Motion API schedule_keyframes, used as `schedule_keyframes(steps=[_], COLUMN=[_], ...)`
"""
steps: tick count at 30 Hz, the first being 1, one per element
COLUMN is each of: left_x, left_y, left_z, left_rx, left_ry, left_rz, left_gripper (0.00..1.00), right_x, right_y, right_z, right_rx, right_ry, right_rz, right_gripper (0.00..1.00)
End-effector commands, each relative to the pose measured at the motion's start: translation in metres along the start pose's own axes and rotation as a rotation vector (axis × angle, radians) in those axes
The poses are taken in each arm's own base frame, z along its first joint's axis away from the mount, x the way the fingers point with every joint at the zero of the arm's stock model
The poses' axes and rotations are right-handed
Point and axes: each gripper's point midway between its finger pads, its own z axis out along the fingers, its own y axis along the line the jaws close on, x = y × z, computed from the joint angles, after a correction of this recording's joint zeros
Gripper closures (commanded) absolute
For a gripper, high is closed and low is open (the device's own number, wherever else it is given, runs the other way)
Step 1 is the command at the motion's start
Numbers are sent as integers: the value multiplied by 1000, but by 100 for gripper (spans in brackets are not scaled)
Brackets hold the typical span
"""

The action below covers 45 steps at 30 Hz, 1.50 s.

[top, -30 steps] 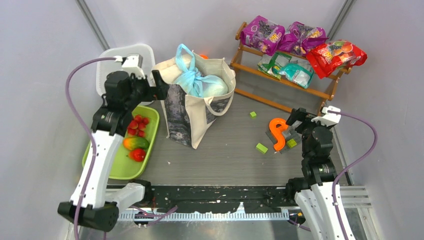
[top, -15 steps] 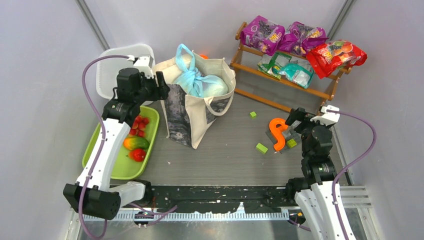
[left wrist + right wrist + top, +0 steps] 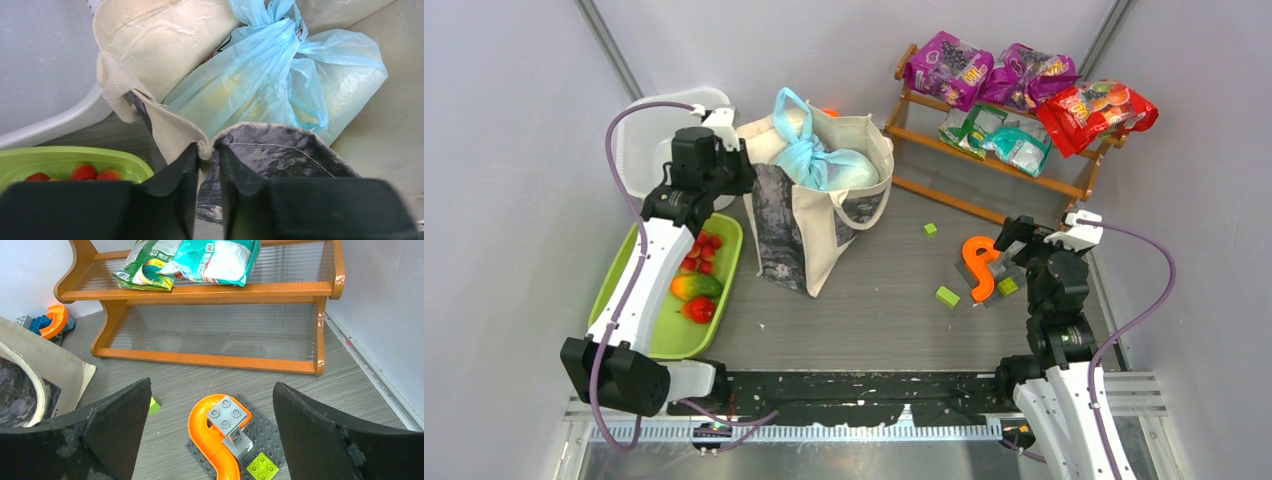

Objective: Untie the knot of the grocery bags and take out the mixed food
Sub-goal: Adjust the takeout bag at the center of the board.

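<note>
Left gripper (image 3: 206,150) narrow, pinching the tote (image 3: 809,235) rim on the side toward the far-left corner. Blue bag (image 3: 280,85) inside tote, knot (image 3: 274,14) tied. Right gripper (image 3: 211,386) wide, empty, near right edge.

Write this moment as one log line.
left fingers: shut on canvas tote rim | right fingers: open | knot: tied

Our left arm (image 3: 639,290) stretches forward, left gripper (image 3: 207,151) pinched closed, while our right gripper (image 3: 211,405) hangs spread wide.

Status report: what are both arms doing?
Left end effector shut on canvas tote rim. Right end effector open, empty. Knot tied; blue bag inside tote.
</note>
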Motion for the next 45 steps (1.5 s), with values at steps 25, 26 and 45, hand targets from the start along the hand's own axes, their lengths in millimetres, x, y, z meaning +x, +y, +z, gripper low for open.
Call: schedule_keyframes(steps=[25,26,45], left_x=[63,62,73], left_y=[-43,-41,-44], left_z=[-83,-84,-83], left_rx=[271,263,233], left_ry=[-125,-132,-107], left_rz=[159,164,197], left_gripper=[100,100,100], right_x=[-41,-39,10], right_y=[190,201,223], right_z=[-8,-5,52], right_rx=[-534,-524,-272], right_ry=[178,186,223], right_rz=[239,233,114], right_gripper=[6,7,20])
